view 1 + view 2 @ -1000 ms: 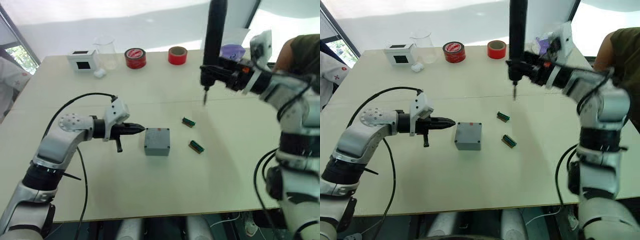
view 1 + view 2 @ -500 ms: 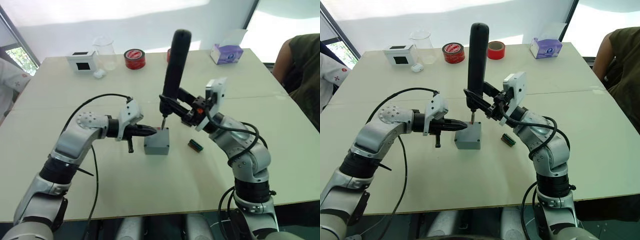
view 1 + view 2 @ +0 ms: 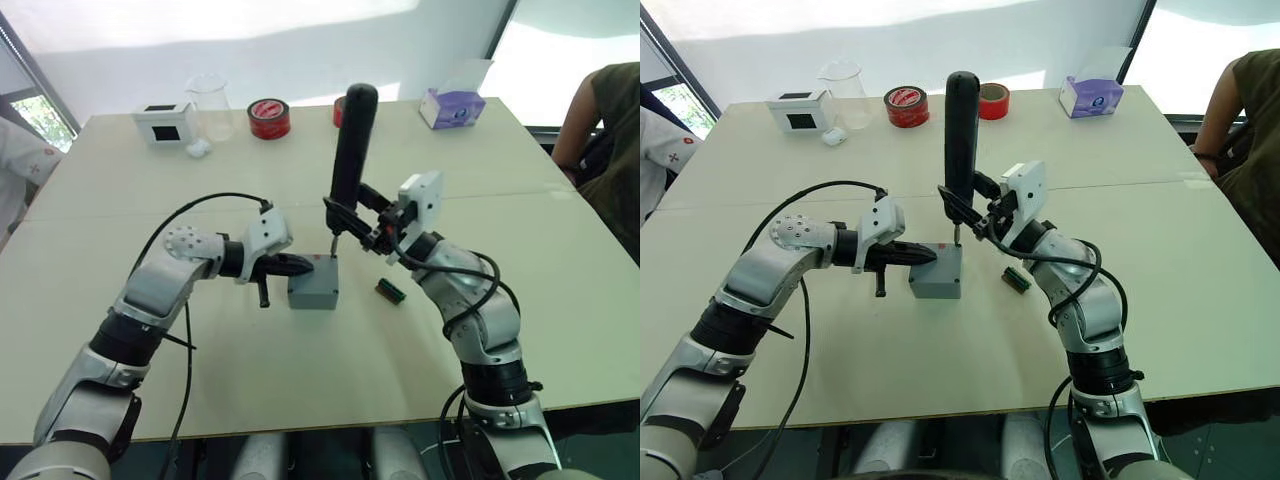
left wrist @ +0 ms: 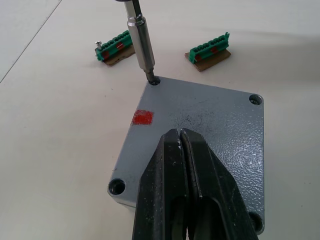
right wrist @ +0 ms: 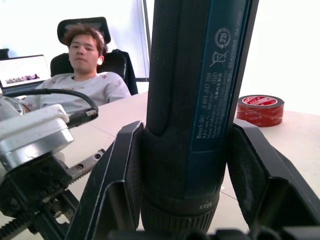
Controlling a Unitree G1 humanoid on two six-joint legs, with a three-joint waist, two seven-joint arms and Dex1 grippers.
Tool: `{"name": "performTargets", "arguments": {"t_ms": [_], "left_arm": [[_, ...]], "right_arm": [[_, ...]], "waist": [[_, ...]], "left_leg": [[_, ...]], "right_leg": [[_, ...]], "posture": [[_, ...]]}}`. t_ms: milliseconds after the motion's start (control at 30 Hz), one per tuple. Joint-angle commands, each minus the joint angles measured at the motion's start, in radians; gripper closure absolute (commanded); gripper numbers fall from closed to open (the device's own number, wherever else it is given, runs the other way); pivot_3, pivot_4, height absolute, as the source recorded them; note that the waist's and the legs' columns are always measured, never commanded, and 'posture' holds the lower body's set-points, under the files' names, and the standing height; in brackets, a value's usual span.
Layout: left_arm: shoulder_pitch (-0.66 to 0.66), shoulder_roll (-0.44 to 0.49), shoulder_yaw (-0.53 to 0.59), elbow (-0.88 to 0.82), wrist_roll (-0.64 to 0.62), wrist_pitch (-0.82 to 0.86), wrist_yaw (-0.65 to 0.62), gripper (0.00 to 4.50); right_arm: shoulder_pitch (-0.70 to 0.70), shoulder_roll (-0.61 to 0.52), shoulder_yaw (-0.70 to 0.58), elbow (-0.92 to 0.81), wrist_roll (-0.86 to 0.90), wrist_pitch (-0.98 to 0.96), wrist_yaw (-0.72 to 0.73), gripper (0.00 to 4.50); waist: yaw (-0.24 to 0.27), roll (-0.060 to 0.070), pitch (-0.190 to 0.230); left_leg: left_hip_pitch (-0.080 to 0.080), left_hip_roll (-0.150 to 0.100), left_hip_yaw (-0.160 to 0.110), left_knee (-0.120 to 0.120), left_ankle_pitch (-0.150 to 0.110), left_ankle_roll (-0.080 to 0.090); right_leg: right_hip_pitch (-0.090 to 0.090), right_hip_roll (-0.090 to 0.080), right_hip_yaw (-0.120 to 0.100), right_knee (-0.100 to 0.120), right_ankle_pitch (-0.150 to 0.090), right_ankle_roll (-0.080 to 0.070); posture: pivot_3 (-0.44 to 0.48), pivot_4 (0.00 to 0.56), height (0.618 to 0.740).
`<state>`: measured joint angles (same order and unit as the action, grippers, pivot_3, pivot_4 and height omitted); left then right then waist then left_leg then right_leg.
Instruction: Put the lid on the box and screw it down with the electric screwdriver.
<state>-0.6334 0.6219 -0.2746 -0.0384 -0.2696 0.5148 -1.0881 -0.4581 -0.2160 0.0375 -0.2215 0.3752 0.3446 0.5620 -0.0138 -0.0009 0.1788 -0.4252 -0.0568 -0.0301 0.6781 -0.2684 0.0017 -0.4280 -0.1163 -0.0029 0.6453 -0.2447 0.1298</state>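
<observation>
The grey box point(image 3: 313, 292) stands mid-table with the lid point(image 4: 200, 130) lying on it, a red mark point(image 4: 142, 117) on the lid's top. My left gripper point(image 4: 180, 134) is shut, its tips resting on the lid from the box's left side. My right gripper point(image 3: 352, 222) is shut on the electric screwdriver point(image 3: 350, 150), a long black tool held nearly upright over the box. Its metal bit point(image 4: 140, 42) stands in the lid's far corner hole point(image 4: 155, 81). In the right wrist view the fingers point(image 5: 120, 175) clamp the screwdriver body point(image 5: 195, 100) on both sides.
Two green terminal blocks point(image 4: 114, 47) point(image 4: 209, 51) lie just right of the box. At the back stand a white box with a black window point(image 3: 165, 120), a beaker point(image 3: 212, 105), red tape rolls point(image 3: 269, 117) and a tissue box point(image 3: 452, 105). A person point(image 3: 610, 130) sits at the right.
My right arm swung the screwdriver down from high at the right to the box, and its bit now sits in a corner hole. My left gripper moved right onto the lid.
</observation>
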Motion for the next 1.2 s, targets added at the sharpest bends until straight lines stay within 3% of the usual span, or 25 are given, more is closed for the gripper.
{"name": "performTargets", "arguments": {"t_ms": [33, 367, 567, 833, 1200], "left_arm": [[0.009, 0.008, 0.008, -0.004, 0.008, 0.003, -0.007, 4.5], [0.022, 0.008, -0.005, -0.013, 0.018, 0.006, -0.003, 4.5], [0.036, 0.008, -0.004, -0.016, 0.019, 0.013, -0.001, 4.5], [0.04, 0.007, -0.005, -0.015, 0.022, 0.018, 0.0, 4.5], [0.043, 0.003, -0.005, -0.021, 0.026, 0.026, -0.003, 4.5]], "right_arm": [[-0.005, -0.01, 0.004, -0.012, -0.008, -0.043, 0.016, 2.68], [0.067, -0.009, 0.029, 0.055, -0.026, -0.006, 0.009, 2.68], [0.069, -0.016, 0.05, 0.107, -0.059, 0.002, -0.012, 2.68], [0.088, -0.022, 0.101, 0.149, -0.104, -0.012, -0.016, 2.68], [0.136, -0.013, 0.116, 0.151, -0.098, -0.021, -0.011, 2.68]], "waist": [[0.0, 0.0, 0.0], [0.001, -0.001, -0.001], [0.001, -0.001, -0.002], [0.001, -0.003, -0.01], [0.001, -0.006, -0.022]], "left_leg": [[0.0, 0.0, 0.0, 0.0, 0.0, 0.0], [0.002, 0.0, 0.0, 0.0, 0.0, 0.0], [0.019, 0.0, 0.0, 0.0, -0.007, 0.011], [0.035, 0.0, 0.001, -0.011, -0.007, 0.011], [0.036, 0.001, 0.0, -0.013, -0.007, 0.011]], "right_leg": [[0.0, 0.0, 0.0, 0.0, 0.0, 0.0], [0.002, 0.0, 0.0, 0.0, 0.0, 0.0], [0.019, 0.0, 0.0, -0.003, -0.002, -0.001], [0.034, 0.0, 0.0, -0.014, -0.002, -0.001], [0.035, 0.0, 0.0, -0.016, -0.003, -0.001]], "posture": [[0.0, 0.15, 0.74], [0.0, 0.15, 0.74], [0.0, 0.15, 0.74], [0.0, 0.15, 0.74], [0.0, 0.15, 0.74]]}}
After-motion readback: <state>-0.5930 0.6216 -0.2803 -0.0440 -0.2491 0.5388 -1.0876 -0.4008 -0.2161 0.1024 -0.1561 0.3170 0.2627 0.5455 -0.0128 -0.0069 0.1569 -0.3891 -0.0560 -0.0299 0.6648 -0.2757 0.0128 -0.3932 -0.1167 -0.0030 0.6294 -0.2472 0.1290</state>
